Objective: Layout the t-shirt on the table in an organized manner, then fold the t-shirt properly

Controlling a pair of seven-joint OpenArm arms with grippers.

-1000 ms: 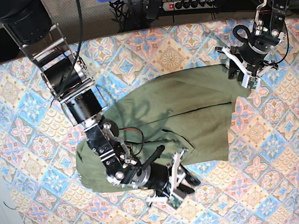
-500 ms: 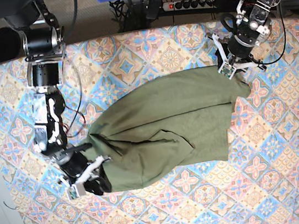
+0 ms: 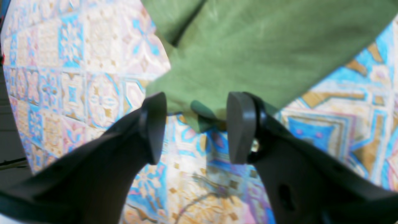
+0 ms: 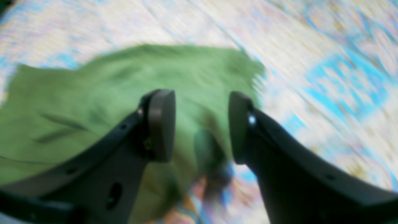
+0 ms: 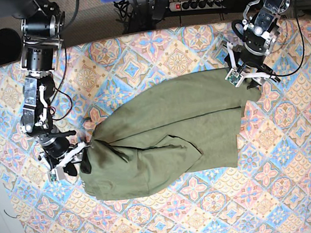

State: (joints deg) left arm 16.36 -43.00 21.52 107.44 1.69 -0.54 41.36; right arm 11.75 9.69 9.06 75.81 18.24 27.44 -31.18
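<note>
The table (image 5: 176, 223) fills the frame; the t-shirt (image 5: 169, 132) lies mid-frame, rumpled and overlapped, so layout is unfinished, folding not begun. Left gripper (image 5: 248, 68) and right gripper (image 5: 69, 163) stand at opposite corners, jaws apart

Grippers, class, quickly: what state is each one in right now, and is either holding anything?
Left gripper: open, jaws apart over a corner of the t-shirt, nothing clamped.
Right gripper: open over the shirt's edge, holding nothing; the view is blurred.

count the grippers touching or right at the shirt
2: the right gripper at the t-shirt's near-left end, and the left gripper at its far-right corner. Both have open fingers; actual contact isn't clear.
</note>
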